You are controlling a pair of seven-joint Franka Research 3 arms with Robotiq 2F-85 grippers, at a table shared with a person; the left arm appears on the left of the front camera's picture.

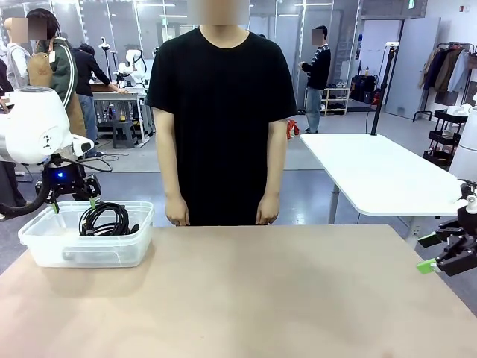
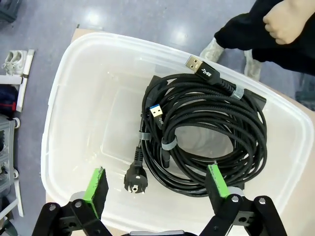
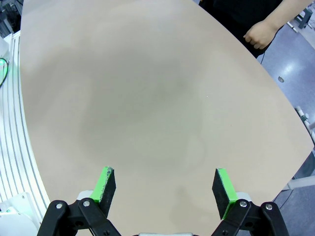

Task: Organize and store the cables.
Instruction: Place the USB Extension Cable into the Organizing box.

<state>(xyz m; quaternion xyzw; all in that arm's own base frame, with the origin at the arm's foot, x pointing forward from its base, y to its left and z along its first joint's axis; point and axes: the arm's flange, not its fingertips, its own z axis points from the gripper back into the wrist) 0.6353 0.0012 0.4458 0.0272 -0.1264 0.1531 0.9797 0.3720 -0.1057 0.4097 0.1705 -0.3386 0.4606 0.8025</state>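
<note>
Black coiled cables [image 2: 211, 132] lie inside a clear plastic bin [image 2: 74, 73], with USB plugs and a round power plug sticking out of the coils. In the front view the cables [image 1: 104, 220] show through the bin [image 1: 45, 250] at the table's left. My left gripper [image 2: 157, 184] hangs open just above the bin, nothing between its green pads. From the front, the left gripper [image 1: 73, 201] sits over the bin's back edge. My right gripper [image 3: 165, 189] is open over bare tabletop; in the front view it [image 1: 428, 253] hovers at the right edge.
A person in black stands at the far side, hands [image 1: 177, 212] hanging at the table edge. The tan table [image 1: 283, 298] stretches wide between the bin and my right gripper. A white table [image 1: 373, 171] stands behind at the right.
</note>
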